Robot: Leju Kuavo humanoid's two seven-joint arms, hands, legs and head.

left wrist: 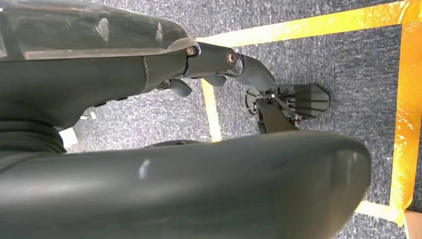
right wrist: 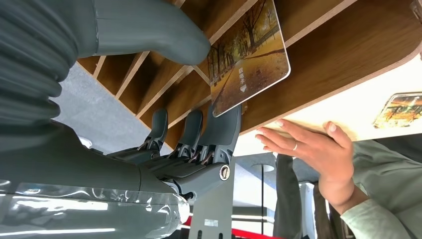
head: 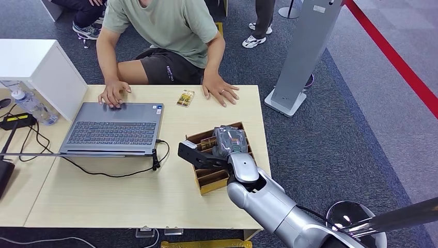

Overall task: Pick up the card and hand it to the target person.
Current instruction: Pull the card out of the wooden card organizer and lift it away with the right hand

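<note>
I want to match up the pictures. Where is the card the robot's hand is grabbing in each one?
Head view: the card is hidden under the right hand, which reaches into the wooden box.
Left wrist view: not there, just carpet and yellow tape.
Right wrist view: the card, printed with autumn trees, is pinched between thumb and fingers.
Shared landmark: the person's ringed hand on the table.

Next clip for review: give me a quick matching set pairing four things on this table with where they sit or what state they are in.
Things:
1. laptop
2. card in the right hand
3. second card
4. wooden slotted box

Places or states:
A. lying flat between the person's hands
B. near the table's right edge, under the right hand
C. open, cable plugged in
D. pinched between thumb and fingers

Pairs: 1-C, 2-D, 3-A, 4-B
</note>
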